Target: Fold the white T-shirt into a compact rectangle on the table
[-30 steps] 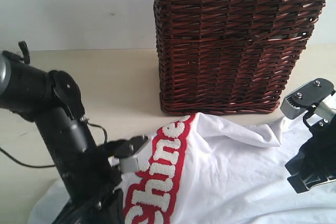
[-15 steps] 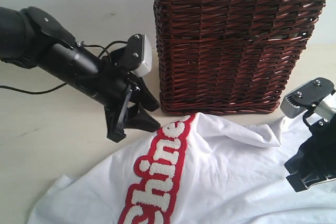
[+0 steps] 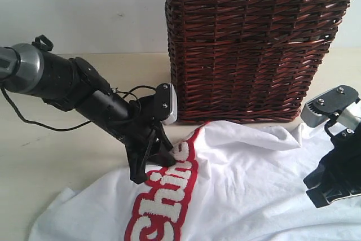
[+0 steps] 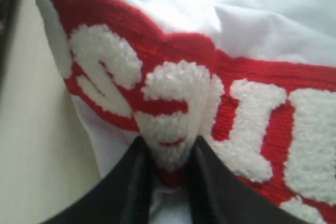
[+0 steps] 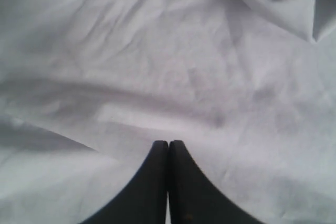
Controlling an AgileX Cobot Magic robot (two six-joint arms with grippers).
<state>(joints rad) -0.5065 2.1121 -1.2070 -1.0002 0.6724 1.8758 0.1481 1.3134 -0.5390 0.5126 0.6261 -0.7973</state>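
The white T-shirt [image 3: 248, 190] lies crumpled on the table [image 3: 67, 150], spread across the near side, its far edge right up against the foot of the wicker basket [image 3: 254, 43]. The left gripper [image 4: 169, 167] is pinching a ridge of the red lettered strip [image 4: 173, 103], fuzzy fabric bunched up between its two dark fingers [image 4: 131, 182]. Risk here: that looks like a thin bite on the thick lettering alone, so a pull could let the fold slip free, or drag the whole shirt into the basket instead of folding it. The basket sits just beside the wrist, so a lift could clip it too.

The left arm [image 3: 62, 80] reaches in from the left, angled down and across, wrist tipped toward the cloth. Over on the right, the right gripper [image 5: 168, 153] has its fingers pressed together with nothing visible between them, tips low over plain white cloth, near the shirt's right side.
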